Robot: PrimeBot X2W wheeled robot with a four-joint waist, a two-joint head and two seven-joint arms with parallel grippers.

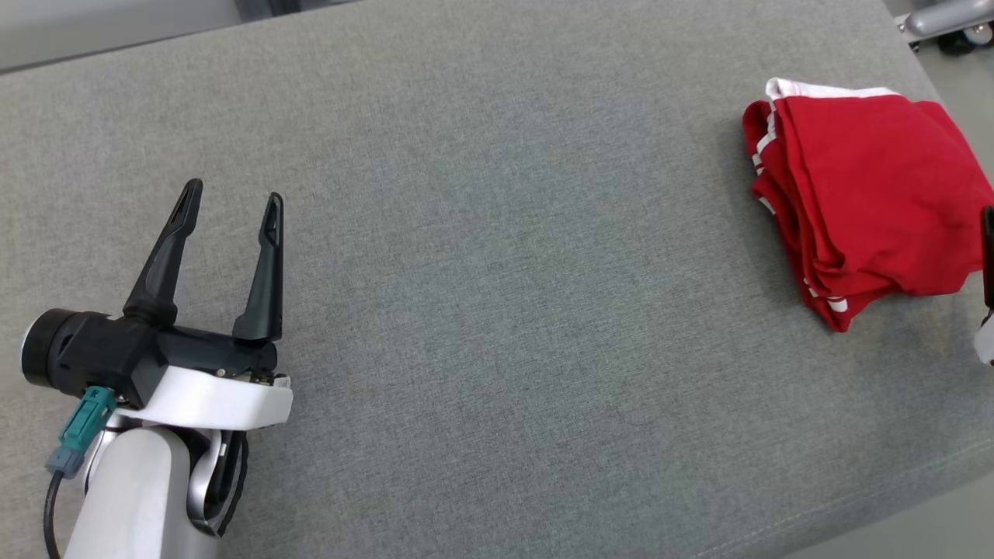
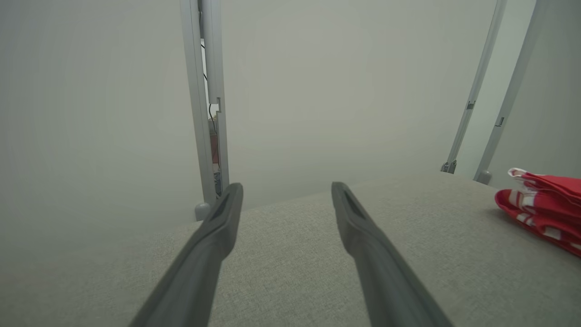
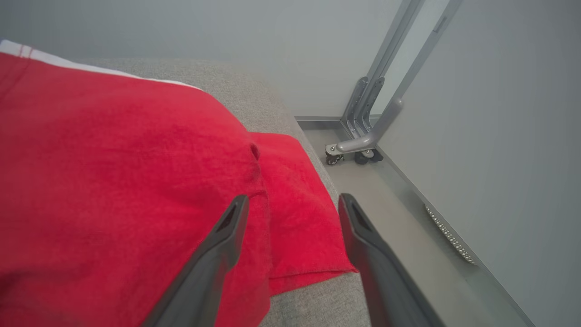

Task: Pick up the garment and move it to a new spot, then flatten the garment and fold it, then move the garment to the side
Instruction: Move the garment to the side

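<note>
The red garment (image 1: 870, 194) with white trim lies folded in a thick bundle at the far right of the grey fabric table (image 1: 497, 272). In the left wrist view the garment (image 2: 544, 204) sits at the right edge. My left gripper (image 1: 231, 203) hovers open at the lower left, far from the garment, with nothing between its fingers (image 2: 286, 190). My right gripper (image 3: 292, 204) is open, its dark fingers spread over the near right corner of the garment (image 3: 113, 159). One right finger (image 1: 988, 256) shows at the right edge of the head view beside the bundle.
The table's right edge drops to a grey floor (image 3: 390, 190) just beyond the garment. A metal frame on castors (image 3: 358, 150) stands there against the wall. A vertical metal post (image 2: 209, 113) rises behind the table's far edge.
</note>
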